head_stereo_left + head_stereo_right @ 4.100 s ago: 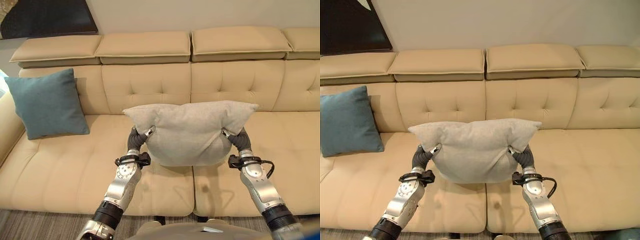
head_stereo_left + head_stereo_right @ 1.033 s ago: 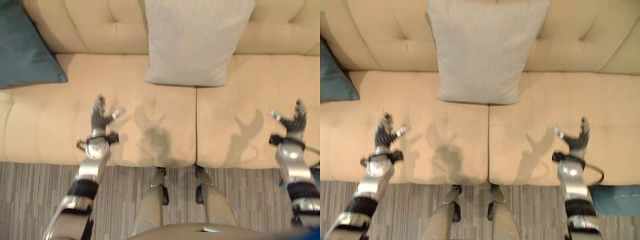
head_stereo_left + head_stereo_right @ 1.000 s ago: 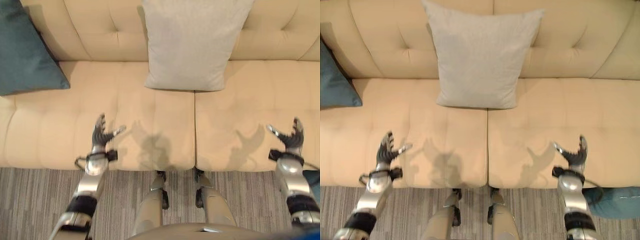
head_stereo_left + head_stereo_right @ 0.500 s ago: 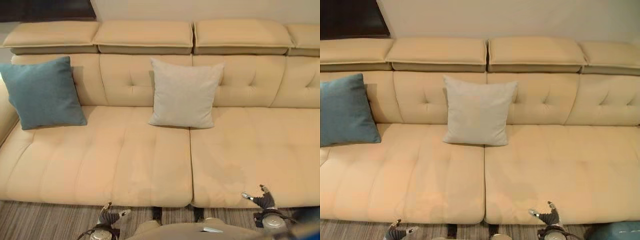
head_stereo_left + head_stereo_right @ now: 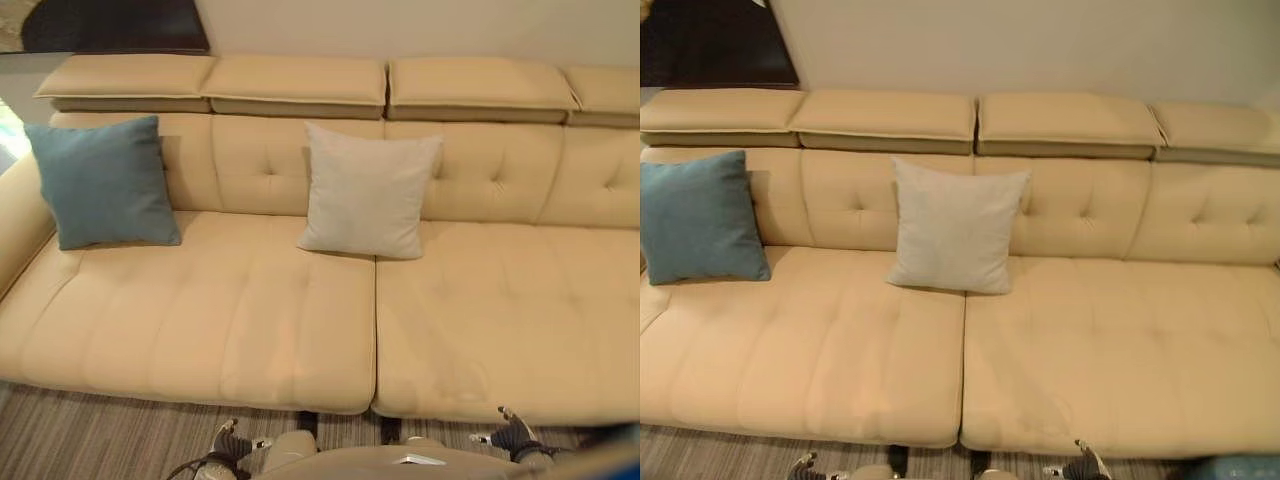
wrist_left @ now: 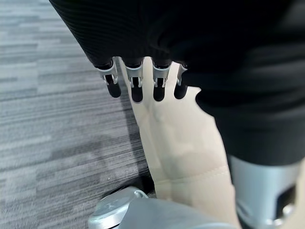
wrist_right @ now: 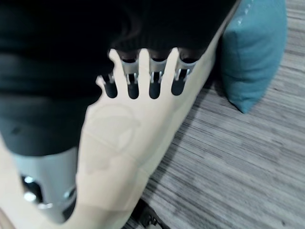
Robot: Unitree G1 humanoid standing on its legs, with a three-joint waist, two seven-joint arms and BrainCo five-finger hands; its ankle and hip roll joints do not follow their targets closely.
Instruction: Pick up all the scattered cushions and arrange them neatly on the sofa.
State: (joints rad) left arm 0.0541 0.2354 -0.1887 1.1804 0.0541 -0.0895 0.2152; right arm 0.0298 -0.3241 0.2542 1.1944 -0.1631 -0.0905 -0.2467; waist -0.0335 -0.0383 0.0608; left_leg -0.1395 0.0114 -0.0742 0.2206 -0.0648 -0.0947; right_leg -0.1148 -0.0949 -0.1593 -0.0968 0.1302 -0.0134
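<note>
Beige sofa (image 5: 300, 330) fills your head views from edge to edge, with striped grey carpet (image 5: 90, 440) along the bottom. Compared with half a second ago the view has shifted a little, so more dark wall panel shows at upper left; the cushions themselves have not moved. Four seconds ago you held the grey cushion (image 5: 368, 190) in both hands; now it stands upright against the backrest at centre, its lower edge on the seat near the seam. The teal cushion (image 5: 103, 182) leans upright at the upper left, well apart from it. The seat's right half lies bare, open room for more.

Your left robot hand (image 5: 232, 444) sits low at the bottom edge, fingers straight and holding nothing; your right robot hand (image 5: 512, 434) likewise at lower right, relaxed and empty. Both are partly cut off by the frame.

Another teal cushion (image 7: 255, 52) lies on the carpet against the sofa's front, seen in the right wrist view; the frame edge cuts it off.
</note>
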